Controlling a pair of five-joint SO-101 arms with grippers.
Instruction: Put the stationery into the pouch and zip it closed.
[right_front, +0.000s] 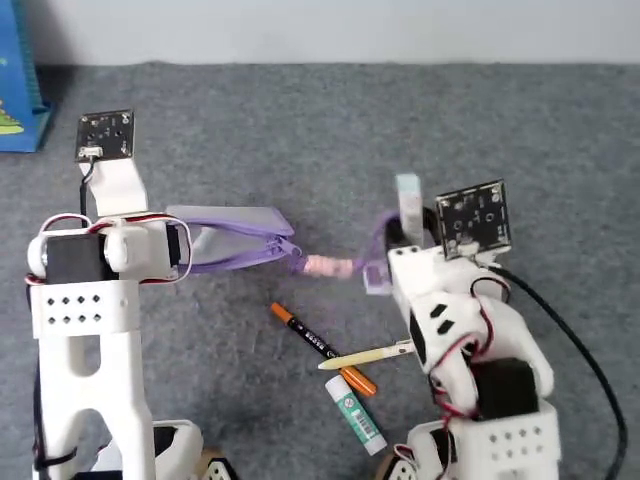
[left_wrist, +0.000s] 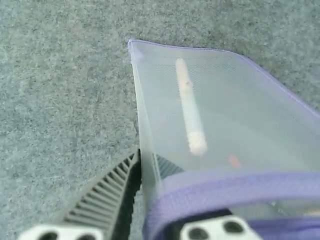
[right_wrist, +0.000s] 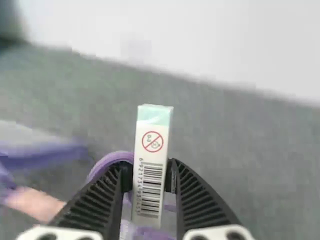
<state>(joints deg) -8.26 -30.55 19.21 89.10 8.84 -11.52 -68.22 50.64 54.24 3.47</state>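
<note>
The left gripper is clamped on the edge of the translucent pouch with purple zipper, lying at the left. The right gripper, just right of the pouch, pinches a white rectangular eraser with green end, standing upright.

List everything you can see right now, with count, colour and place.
pouch: 1, clear with purple trim, on the table
stick: 1, cream, inside the pouch
tag: 1, pink, between the pouch and the right arm
loop: 1, purple, behind the small box
small box: 1, white with a mint top, upright
pen: 1, black with orange ends, on the table
pencil: 1, cream, across the pen
glue stick: 1, white and green, by the pen
table: 1, grey
left gripper: 1, black, shut on the pouch's edge
right gripper: 1, black, shut on the small box
</note>
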